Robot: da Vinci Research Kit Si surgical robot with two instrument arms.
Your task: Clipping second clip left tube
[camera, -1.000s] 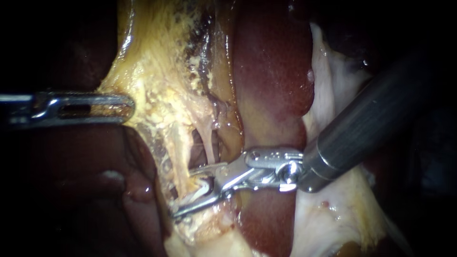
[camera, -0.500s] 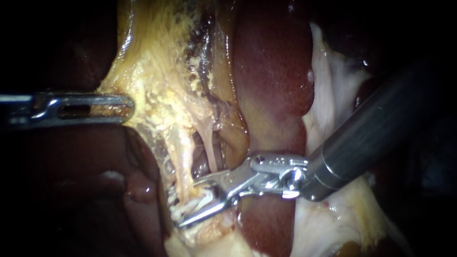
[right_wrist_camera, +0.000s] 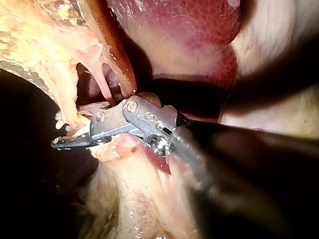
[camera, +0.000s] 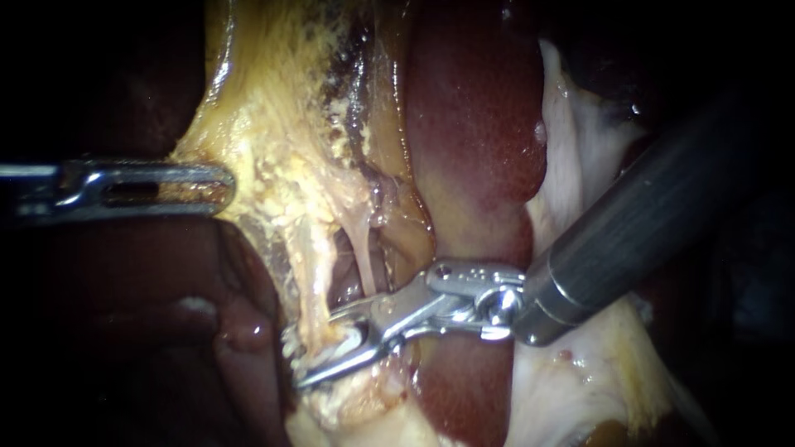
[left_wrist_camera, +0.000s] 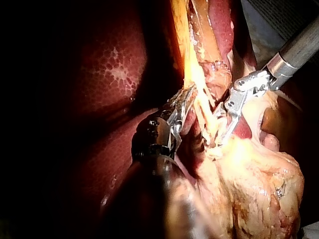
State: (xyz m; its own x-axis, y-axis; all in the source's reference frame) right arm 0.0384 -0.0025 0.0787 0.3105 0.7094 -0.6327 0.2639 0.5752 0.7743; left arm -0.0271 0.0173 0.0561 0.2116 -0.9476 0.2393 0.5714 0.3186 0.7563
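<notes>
Left tube (camera: 305, 273) ran near upright in the endoscope view, long axis top to bottom, its lower end frayed, just beside the liver (camera: 476, 124). Right instrument (camera: 316, 348) lay crosswise to it, jaws parted and straddling that lower end. Left instrument (camera: 222, 186) had its jaws clamped on yellow tissue (camera: 265, 124), apart from the tube.

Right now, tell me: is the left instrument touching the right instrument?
No; in the endoscope view the left instrument grips yellowish tissue well apart from the right instrument, with tissue between them.
</notes>
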